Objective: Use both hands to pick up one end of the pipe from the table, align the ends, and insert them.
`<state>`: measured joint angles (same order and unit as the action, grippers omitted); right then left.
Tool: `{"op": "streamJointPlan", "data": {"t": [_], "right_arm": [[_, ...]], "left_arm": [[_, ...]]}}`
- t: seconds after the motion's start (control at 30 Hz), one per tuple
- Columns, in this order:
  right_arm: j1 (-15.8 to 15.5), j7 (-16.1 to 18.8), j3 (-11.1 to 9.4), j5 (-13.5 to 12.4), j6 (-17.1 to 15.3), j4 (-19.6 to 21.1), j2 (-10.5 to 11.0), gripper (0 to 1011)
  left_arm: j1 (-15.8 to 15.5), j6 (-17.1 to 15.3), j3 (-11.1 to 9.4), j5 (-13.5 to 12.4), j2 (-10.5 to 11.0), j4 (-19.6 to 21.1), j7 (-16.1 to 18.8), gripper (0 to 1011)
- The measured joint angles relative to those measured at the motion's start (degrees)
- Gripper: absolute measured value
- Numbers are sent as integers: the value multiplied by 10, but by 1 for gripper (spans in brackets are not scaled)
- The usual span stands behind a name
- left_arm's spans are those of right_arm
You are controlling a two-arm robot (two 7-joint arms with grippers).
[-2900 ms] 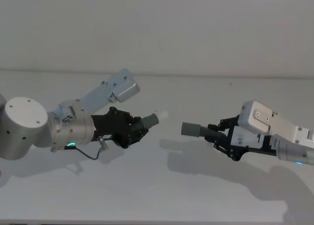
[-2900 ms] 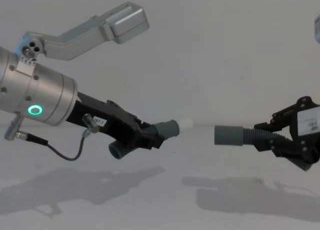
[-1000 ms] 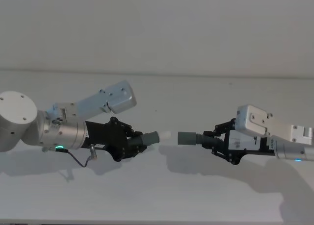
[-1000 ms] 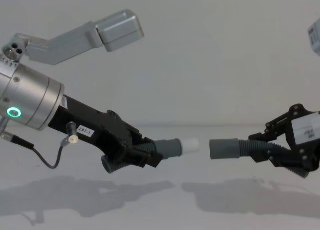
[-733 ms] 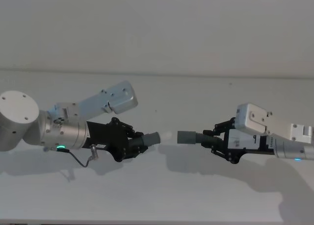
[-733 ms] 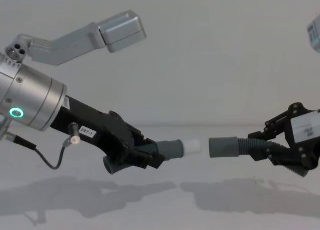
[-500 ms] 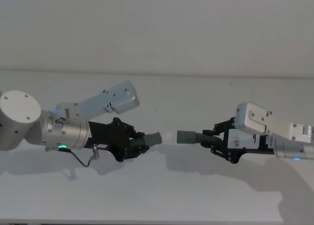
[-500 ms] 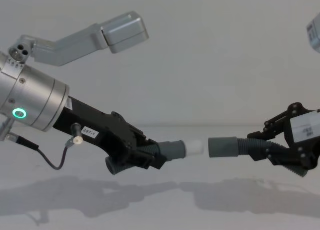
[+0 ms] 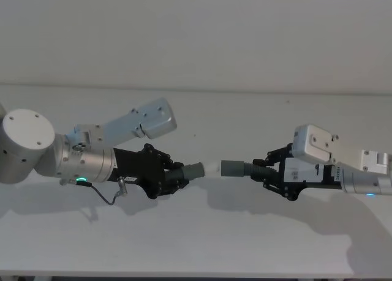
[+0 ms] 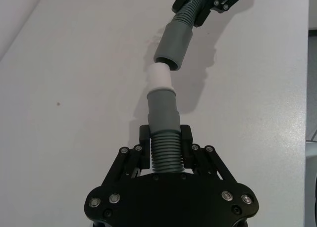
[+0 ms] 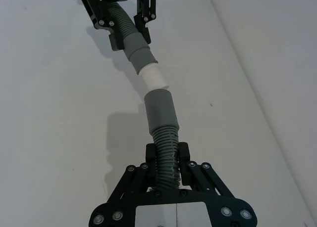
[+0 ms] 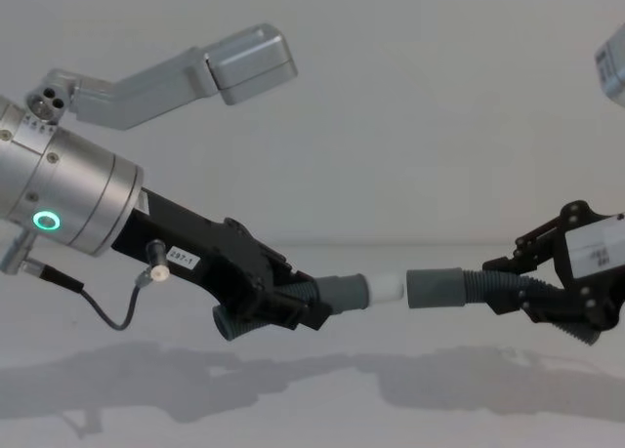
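Observation:
Both pipe pieces are held in the air above the table (image 9: 196, 244). My left gripper (image 9: 166, 176) is shut on the ribbed part of one grey piece (image 9: 195, 169), whose pale narrow tip (image 9: 211, 168) points right. My right gripper (image 9: 272, 174) is shut on the ribbed part of the other piece, and its open collar (image 9: 231, 168) faces left. In the chest view the pale tip (image 12: 388, 290) sits right at the collar mouth (image 12: 437, 289), nearly in line. The left wrist view shows the tip (image 10: 159, 76) meeting the collar (image 10: 173, 46) at a slight angle.
A plain pale wall runs behind the table's far edge (image 9: 196, 91). The silver left arm (image 12: 68, 199) with its green light ring fills the left side of the chest view. Shadows of both arms lie on the bare table below.
My left gripper has moved right and levelled out with its piece. The gap between the pale tip and the right piece's collar has closed to almost nothing. The right gripper barely shifted.

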<state>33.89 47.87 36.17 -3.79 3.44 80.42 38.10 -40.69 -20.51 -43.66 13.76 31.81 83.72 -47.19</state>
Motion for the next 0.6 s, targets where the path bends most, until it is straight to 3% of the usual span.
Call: {"op": "streamJointPlan", "data": {"t": [0.6], "right_arm": [[10,-5,9,-3,1,-9,-3,264]], "left_arm": [[-9,7,-9,6,-1,-8,-1,341]]}}
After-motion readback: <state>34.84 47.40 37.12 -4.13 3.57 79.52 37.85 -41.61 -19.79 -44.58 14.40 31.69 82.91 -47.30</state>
